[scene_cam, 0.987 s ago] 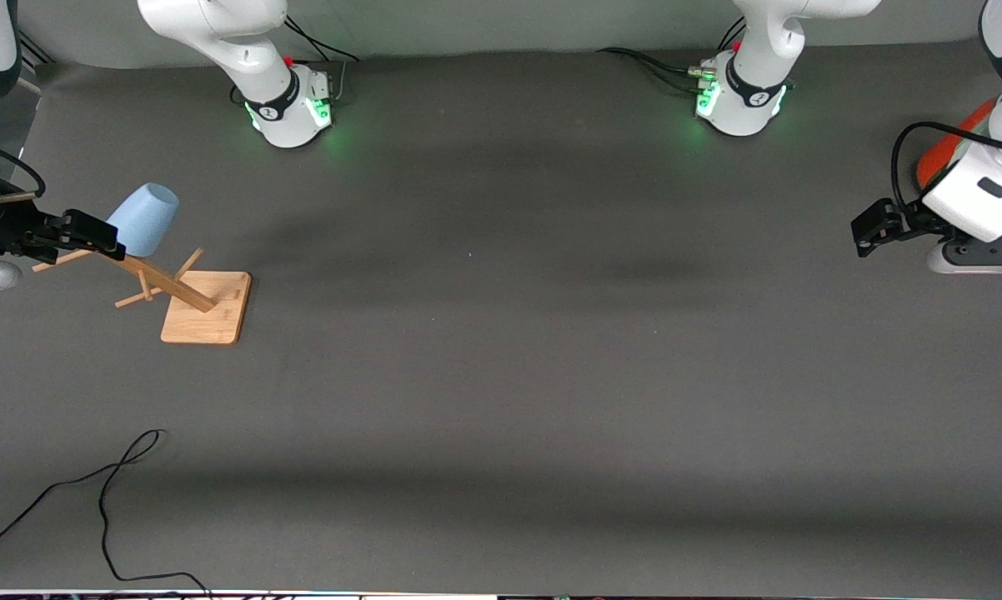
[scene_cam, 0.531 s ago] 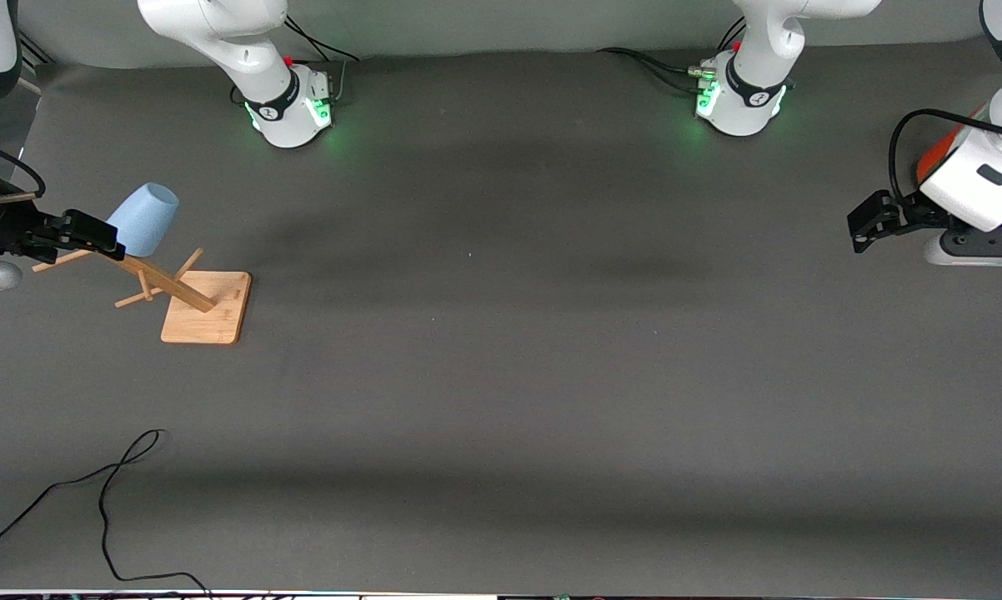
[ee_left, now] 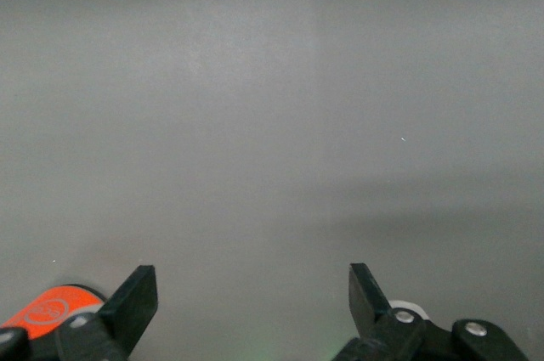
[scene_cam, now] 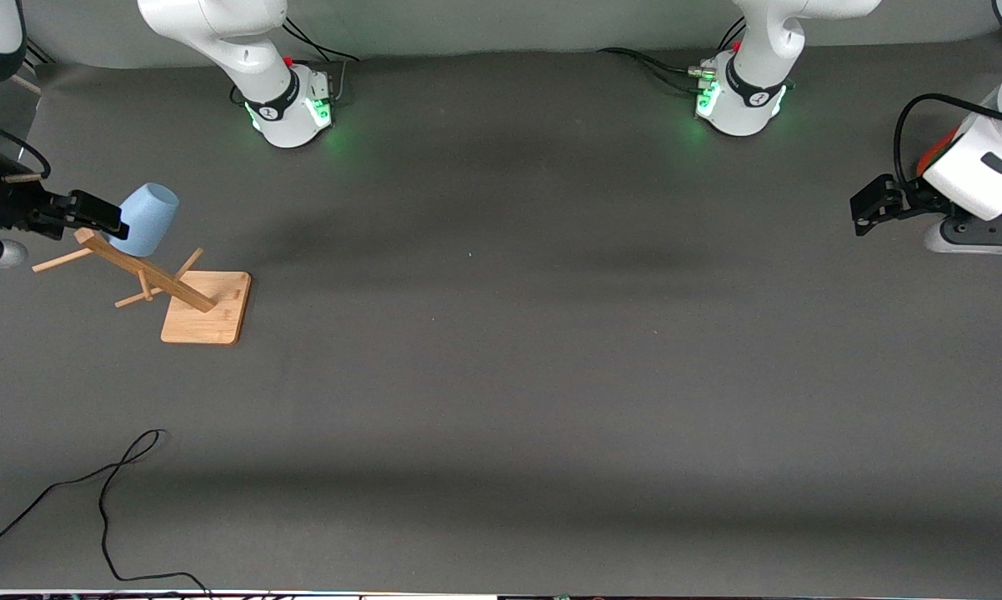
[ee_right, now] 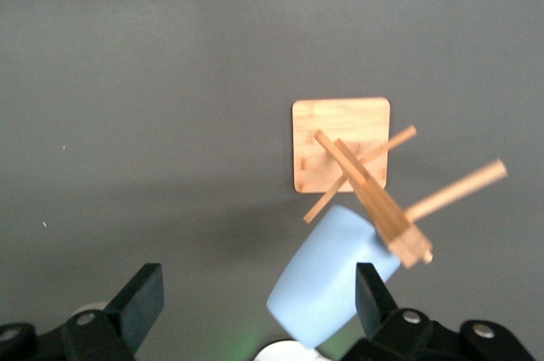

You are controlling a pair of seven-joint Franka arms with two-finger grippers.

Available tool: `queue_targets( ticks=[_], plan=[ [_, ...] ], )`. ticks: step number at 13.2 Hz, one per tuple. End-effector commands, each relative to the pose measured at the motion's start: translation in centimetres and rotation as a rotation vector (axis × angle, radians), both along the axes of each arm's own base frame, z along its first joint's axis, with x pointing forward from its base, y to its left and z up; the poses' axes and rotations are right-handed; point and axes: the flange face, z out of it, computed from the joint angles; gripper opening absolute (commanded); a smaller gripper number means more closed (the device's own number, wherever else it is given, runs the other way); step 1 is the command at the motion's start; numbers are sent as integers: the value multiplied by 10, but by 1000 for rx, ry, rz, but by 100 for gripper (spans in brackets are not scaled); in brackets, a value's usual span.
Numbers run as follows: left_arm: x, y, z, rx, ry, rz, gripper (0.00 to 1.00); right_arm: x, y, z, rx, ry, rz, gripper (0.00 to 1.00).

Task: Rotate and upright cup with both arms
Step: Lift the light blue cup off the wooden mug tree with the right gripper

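Mostly bare table (scene_cam: 501, 375) surrounds racked cup (scene_cam: 144, 218).

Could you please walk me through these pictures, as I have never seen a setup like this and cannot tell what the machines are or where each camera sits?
These are two white robot arms bolted to a dark table, each ending in a black two-finger gripper. The wide picture comes from a high camera facing them. The other two come from cameras on each arm's wrist, looking past the fingers.

On the table stands a wooden cup rack with pegs, toward the right arm's end. A pale-blue cup hangs on one peg. A loose black cable lies nearer the front camera.

The right gripper is open at the cup, not yet gripping it. The left gripper waits, open and empty, beside an orange cylinder.
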Motion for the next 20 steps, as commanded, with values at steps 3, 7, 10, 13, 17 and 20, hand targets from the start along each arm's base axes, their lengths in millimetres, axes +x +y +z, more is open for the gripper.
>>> queue_targets(
  ticks=[3,7,10,13,17,20],
  plan=[
    [-14,6,26,-12,58,-55,100,-61,-33,-1,-50,4,-401,100],
    [-11,52,35,-10,47,26,100,-70,-63,-11,-43,25,-562,100],
    [9,64,6,0,111,11,100,-67,-60,-23,-47,16,-592,100],
    [15,68,-8,12,137,47,100,-64,-59,-48,-44,0,-589,100],
    [13,75,9,-33,80,37,100,-65,-55,-99,-33,-22,-586,100],
    [10,75,26,-52,26,36,100,-64,-57,-130,-29,-28,-595,100]
  ],
)
